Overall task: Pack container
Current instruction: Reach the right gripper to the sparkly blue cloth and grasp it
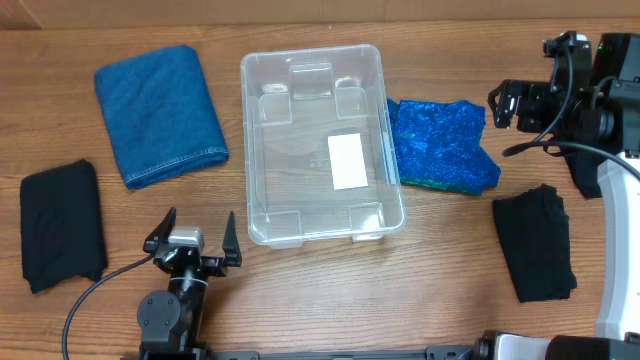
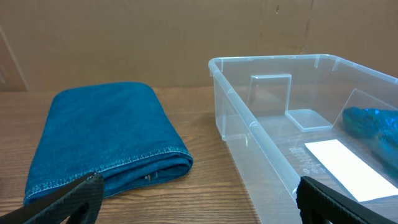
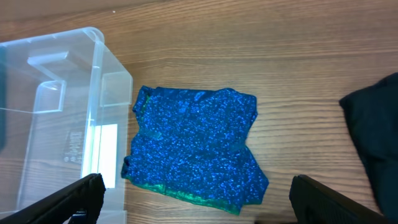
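The clear container stands empty in the middle of the table, with a white label on its bottom. It also shows in the left wrist view and the right wrist view. My left gripper is open and empty near the front edge, left of the container's front corner; its fingers frame bare wood. My right gripper is open and empty at the far right, above a sparkly blue cloth, which lies between its fingers in the right wrist view.
A folded blue denim cloth lies left of the container, also seen in the left wrist view. A black cloth lies at the far left. Another black cloth lies at the front right.
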You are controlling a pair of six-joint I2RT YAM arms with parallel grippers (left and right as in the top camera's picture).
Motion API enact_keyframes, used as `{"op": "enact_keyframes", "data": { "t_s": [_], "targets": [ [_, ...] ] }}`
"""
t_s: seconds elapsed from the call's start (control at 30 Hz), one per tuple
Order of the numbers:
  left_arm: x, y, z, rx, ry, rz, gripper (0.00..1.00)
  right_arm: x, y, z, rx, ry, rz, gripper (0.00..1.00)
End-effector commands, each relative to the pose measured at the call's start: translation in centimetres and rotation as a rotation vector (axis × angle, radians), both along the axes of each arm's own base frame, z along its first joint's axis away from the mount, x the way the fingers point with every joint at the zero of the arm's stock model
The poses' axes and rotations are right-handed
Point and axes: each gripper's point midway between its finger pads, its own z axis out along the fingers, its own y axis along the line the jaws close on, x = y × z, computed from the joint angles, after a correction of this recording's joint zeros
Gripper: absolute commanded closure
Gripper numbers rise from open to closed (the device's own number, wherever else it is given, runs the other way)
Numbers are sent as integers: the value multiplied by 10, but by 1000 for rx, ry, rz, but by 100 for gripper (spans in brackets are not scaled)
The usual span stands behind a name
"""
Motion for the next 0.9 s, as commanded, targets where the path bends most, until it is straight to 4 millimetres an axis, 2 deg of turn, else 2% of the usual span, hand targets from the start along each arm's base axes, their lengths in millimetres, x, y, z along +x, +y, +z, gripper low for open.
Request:
{"op": "enact_keyframes", "data": {
  "t_s": [0.0, 0.17, 0.3, 0.47, 0.87],
  "targets": [
    [0, -1, 0, 18, -7, -7, 0, 9, 6, 5, -1, -36, 91, 0],
    [0, -1, 0, 18, -7, -7, 0, 17, 17, -31, 70, 63, 166, 0],
    [0, -1, 0, 18, -7, -7, 0, 24, 1, -69, 129, 178, 84, 0],
    [0, -1, 0, 18, -7, -7, 0, 15, -14, -112, 179, 332, 46, 0],
    [0, -1, 0, 18, -7, -7, 0, 12, -13, -150, 208, 444, 56, 2]
  ]
}}
